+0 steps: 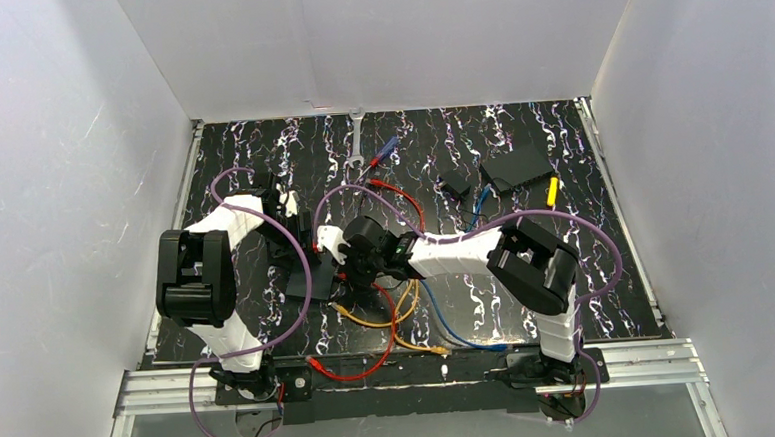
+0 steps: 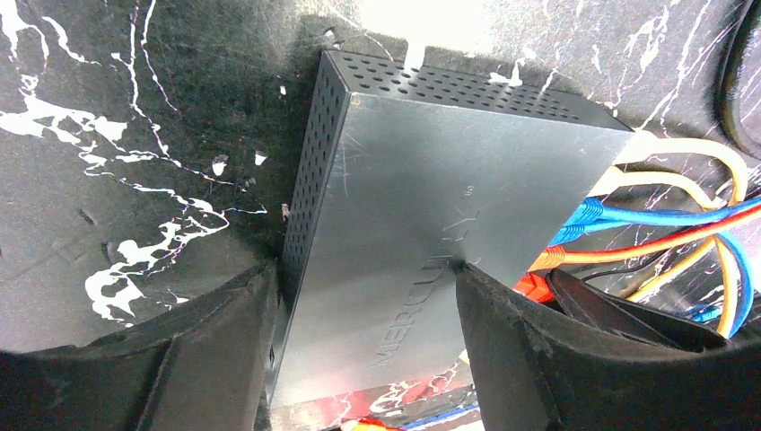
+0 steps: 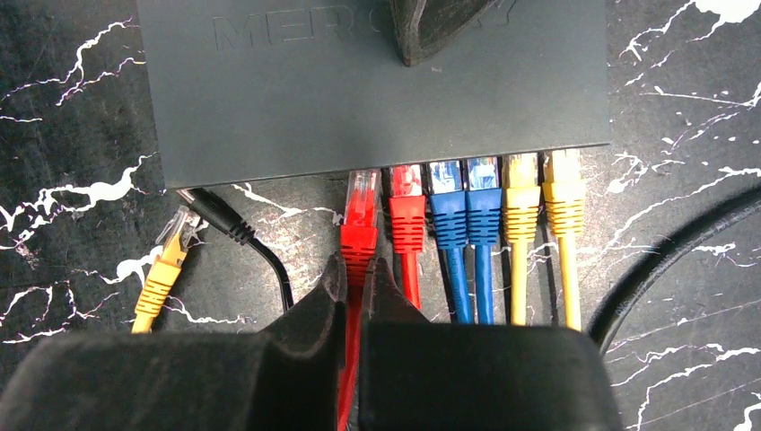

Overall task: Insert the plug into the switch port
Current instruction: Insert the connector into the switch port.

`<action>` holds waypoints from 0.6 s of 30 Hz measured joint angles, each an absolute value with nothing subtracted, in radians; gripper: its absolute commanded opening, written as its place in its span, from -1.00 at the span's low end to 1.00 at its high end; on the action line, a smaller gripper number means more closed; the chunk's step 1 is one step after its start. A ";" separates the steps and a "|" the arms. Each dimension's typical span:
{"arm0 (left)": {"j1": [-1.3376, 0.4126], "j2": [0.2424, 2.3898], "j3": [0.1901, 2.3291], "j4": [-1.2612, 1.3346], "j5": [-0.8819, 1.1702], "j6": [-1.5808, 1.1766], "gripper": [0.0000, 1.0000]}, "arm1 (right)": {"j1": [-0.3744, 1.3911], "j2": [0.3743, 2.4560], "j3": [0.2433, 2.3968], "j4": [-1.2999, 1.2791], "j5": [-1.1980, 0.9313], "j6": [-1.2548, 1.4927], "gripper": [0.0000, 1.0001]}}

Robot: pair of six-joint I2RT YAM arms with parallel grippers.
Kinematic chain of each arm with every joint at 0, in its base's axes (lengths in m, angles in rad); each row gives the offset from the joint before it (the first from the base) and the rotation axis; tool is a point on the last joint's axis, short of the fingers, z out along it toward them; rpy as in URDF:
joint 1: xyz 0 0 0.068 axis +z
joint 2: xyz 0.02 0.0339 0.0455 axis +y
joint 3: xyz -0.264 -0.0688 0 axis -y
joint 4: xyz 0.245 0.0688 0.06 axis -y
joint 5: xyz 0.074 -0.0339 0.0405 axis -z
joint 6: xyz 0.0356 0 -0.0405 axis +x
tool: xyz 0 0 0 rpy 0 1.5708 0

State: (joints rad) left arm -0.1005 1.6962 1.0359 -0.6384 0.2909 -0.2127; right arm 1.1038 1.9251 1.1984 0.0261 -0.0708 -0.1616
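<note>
We saw the switch (image 2: 422, 206) lying on the marbled black table (image 1: 479, 139), left of centre in the top view and mostly hidden under the two wrists. In the left wrist view it filled the middle of the frame. The left gripper (image 2: 366, 274) had its jaws wide and held the switch between them. One of its fingers (image 2: 206, 350) pressed the perforated side at lower left, and the other touched the top face beside the embossed lettering at lower right.

In the right wrist view the switch ran across the top of the frame, its socket edge facing down. The right gripper (image 3: 361, 269) had its jaws narrow, pinched on the rear of the red plug (image 3: 362, 202) at centre. The plug's clear tip met the switch's edge and stood further out than its neighbours, so we could not tell whether it was seated. To its right a second red plug (image 3: 406, 215), two blue plugs (image 3: 450, 215) and two yellow plugs (image 3: 564, 211) sat in a row. At left a loose yellow plug (image 3: 164, 265) lay on the table beside a black cable (image 3: 233, 229).
</note>
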 measured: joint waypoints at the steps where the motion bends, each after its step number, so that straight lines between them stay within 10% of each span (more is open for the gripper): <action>1: -0.101 1.697 1.037 -0.639 0.291 -0.213 0.35 | 1.104 1.925 1.197 0.028 -0.071 -0.162 -0.97; 18: -0.101 1.708 1.045 -0.646 0.296 -0.211 0.35 | 1.104 1.925 1.159 0.100 -0.073 -0.165 -0.97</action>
